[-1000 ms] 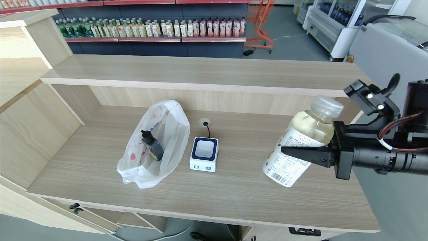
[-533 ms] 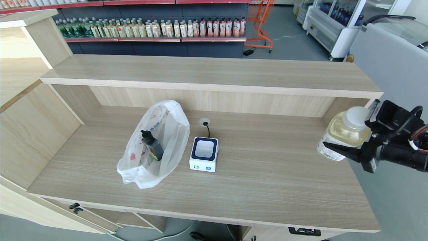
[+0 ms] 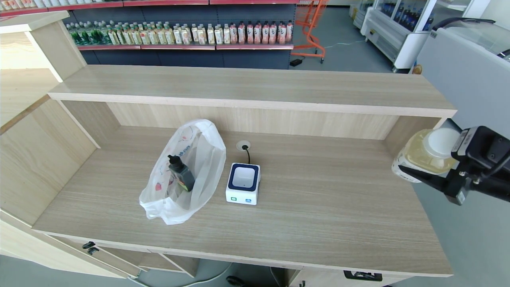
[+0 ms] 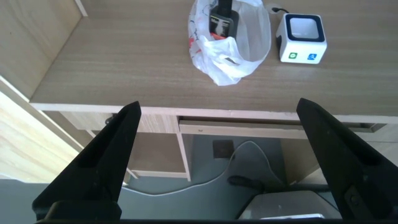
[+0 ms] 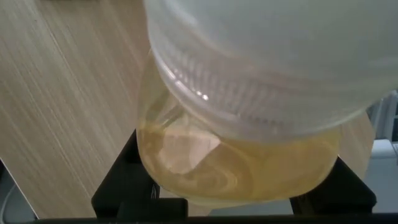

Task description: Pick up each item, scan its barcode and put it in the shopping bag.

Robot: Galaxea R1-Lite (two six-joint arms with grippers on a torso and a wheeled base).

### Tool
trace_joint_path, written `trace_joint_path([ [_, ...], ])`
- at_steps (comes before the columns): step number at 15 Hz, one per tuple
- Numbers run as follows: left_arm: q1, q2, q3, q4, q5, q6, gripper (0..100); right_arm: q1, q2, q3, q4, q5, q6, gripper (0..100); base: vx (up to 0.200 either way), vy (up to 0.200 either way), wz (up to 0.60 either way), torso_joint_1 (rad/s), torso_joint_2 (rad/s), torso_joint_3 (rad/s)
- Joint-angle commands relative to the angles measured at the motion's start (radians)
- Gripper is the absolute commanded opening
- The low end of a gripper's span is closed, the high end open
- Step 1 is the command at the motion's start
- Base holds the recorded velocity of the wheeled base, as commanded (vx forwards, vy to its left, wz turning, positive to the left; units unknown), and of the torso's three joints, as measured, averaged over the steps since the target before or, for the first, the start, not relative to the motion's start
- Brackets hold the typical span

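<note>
My right gripper (image 3: 428, 175) is shut on a clear bottle (image 3: 424, 157) of pale yellow drink with a white cap, held in the air past the counter's right end. Seen from the right wrist, the bottle (image 5: 249, 137) sits cap-first between the dark fingers (image 5: 124, 186). A white plastic shopping bag (image 3: 187, 175) stands open on the counter left of centre with a dark item (image 3: 181, 173) inside. The white and blue barcode scanner (image 3: 243, 183) sits just right of the bag. My left gripper (image 4: 217, 162) is open, higher than and in front of the counter's front edge, far from the shopping bag (image 4: 230, 37) and scanner (image 4: 301, 37).
The wooden counter (image 3: 318, 207) has a raised back shelf (image 3: 239, 85) and side walls. A cable runs from the scanner to a grommet (image 3: 243, 145). Drawers (image 4: 242, 130) lie under the front edge. Store shelves with bottles (image 3: 179, 34) stand far behind.
My right gripper has carried the bottle rightward, from above the counter's right part to beyond its right end, and turned it so the cap faces up.
</note>
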State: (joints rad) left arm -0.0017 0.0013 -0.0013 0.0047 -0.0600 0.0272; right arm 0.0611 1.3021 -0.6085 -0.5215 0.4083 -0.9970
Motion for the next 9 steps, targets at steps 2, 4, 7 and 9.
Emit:
trace_joint_path([
  [2, 0.000, -0.001, 0.000, 0.000, 0.000, 0.002, 100, 0.005, -0.058, 0.053, 0.000, 0.006, 0.009, 0, 0.000, 0.100, 0.00, 0.001, 0.00, 0.001],
  [4, 0.000, -0.001, 0.000, 0.000, 0.000, 0.003, 100, 0.005, -0.072, 0.065, 0.000, 0.009, 0.052, 0, 0.000, 0.100, 0.00, 0.001, 0.00, 0.001],
  [7, 0.000, 0.000, 0.000, 0.000, 0.000, 0.002, 100, 0.006, -0.072, 0.067, 0.000, 0.026, 0.072, 0, 0.000, 0.200, 0.00, 0.009, 0.01, 0.002],
  [9, 0.000, 0.000, 0.000, 0.000, 0.000, 0.002, 100, 0.006, -0.069, 0.076, 0.000, 0.050, 0.075, 0, 0.000, 0.200, 0.00, 0.000, 0.00, 0.002],
])
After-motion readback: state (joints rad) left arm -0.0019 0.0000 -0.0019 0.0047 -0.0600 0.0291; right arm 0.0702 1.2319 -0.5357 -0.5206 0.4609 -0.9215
